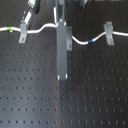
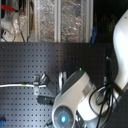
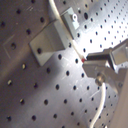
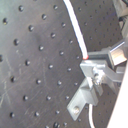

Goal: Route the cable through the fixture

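The white cable (image 1: 40, 30) runs across the black perforated board in the first exterior view. Its green band (image 1: 10, 28) is at the far left and its blue band (image 1: 90, 41) right of centre. The fixture (image 1: 107, 29), a narrow upright grey clip with a U-shaped top, stands at the right. The cable reaches it, but I cannot tell whether it sits in the slot. My gripper (image 3: 95, 62) is shut on the cable (image 3: 75, 47) beside a wide slanted clip (image 3: 50, 37). The gripper's long grey bar (image 1: 62, 50) hides the cable's middle.
Another slanted grey clip (image 1: 22, 32) holds the cable at the first exterior view's left. In the second exterior view the white arm (image 2: 75, 97) covers the lower right of the board, with clips (image 2: 42, 80) beside it. Boxes and wires lie behind the board.
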You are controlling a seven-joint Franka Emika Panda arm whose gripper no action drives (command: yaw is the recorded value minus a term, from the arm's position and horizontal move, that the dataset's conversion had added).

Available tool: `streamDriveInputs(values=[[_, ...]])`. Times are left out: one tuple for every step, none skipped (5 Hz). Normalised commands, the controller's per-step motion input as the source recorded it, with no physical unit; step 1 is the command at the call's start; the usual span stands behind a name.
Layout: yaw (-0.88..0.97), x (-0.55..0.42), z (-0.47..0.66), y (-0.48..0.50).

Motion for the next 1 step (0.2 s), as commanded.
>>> streamDriveInputs(values=[[0.00,0.007,-0.01,-0.066]])
